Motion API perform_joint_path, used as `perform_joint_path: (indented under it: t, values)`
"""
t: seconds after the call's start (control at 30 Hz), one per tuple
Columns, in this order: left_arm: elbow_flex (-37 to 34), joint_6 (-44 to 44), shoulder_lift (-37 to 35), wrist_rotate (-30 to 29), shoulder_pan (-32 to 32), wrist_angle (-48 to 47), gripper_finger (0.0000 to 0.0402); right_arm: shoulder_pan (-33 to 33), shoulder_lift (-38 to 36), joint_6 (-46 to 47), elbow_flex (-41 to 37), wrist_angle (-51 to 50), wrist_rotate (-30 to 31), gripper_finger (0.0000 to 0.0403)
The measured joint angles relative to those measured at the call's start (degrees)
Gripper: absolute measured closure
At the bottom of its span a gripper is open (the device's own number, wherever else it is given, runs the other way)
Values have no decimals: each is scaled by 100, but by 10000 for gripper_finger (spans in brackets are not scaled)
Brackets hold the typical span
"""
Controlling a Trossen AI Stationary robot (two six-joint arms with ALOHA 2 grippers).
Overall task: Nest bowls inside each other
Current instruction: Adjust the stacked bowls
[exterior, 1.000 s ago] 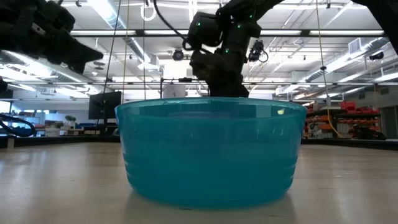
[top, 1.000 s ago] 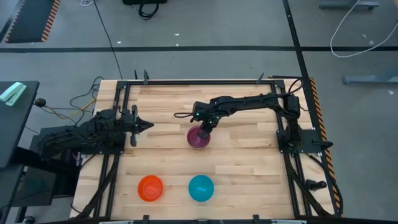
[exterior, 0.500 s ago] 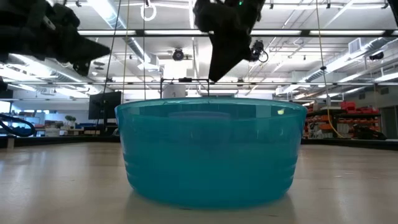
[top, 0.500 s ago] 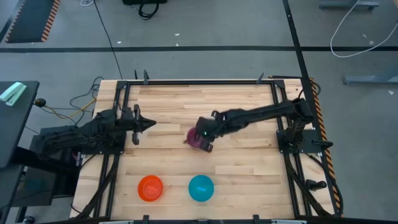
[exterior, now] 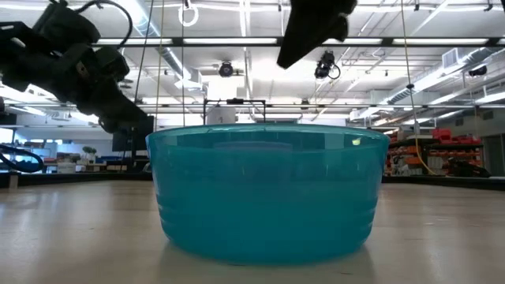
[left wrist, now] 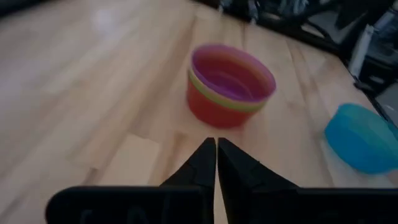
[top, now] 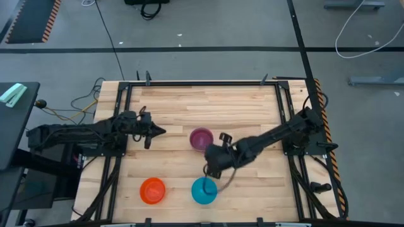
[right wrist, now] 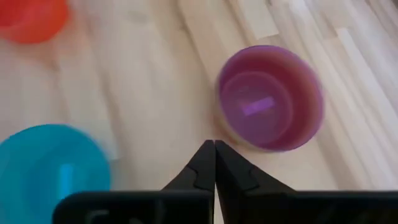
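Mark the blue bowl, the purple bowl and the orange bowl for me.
blue bowl (top: 203, 191): high view, centre of its inside.
purple bowl (top: 201, 138): high view, centre of its inside.
orange bowl (top: 152, 190): high view, centre of its inside.

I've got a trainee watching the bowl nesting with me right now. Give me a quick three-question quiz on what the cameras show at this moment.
1. True or false: the purple bowl sits alone on the table, with nothing nested under it.
2. Multiple choice: which bowl is the right gripper closest to in the high view? A) the orange bowl B) the blue bowl C) the purple bowl
3. Fill in: the fingers of the left gripper are ____.

Key:
1. False. The left wrist view shows it nested in a stack, with a yellow-green rim and an orange-red bowl beneath.
2. B. It hovers just above the blue bowl.
3. Shut, holding nothing.
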Motion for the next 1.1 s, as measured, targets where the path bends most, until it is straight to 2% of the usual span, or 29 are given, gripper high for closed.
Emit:
perform_joint_path:
  t: [0.2,0.37,0.6,0.77,0.9,1.1]
  values:
    - [0,-149,456,99,-119,732,392,548,0,665,-190,40,567,390]
    - [0,-275,1020,50,-225,1343,389,805,7,1307,-697,147,661,398]
    - [158,-294,2009,-229,-53,2145,395,1072,7,1667,-1503,1333,875,399]
    - [701,-286,2804,-249,122,2481,386,1198,7,1695,-1829,1906,1275,398]
    - [1332,-237,3566,-225,163,2480,380,1286,9,1864,-1933,1909,1571,400]
    - [2192,-86,4927,-30,175,2377,395,1489,9,1994,-1941,1926,1838,400]
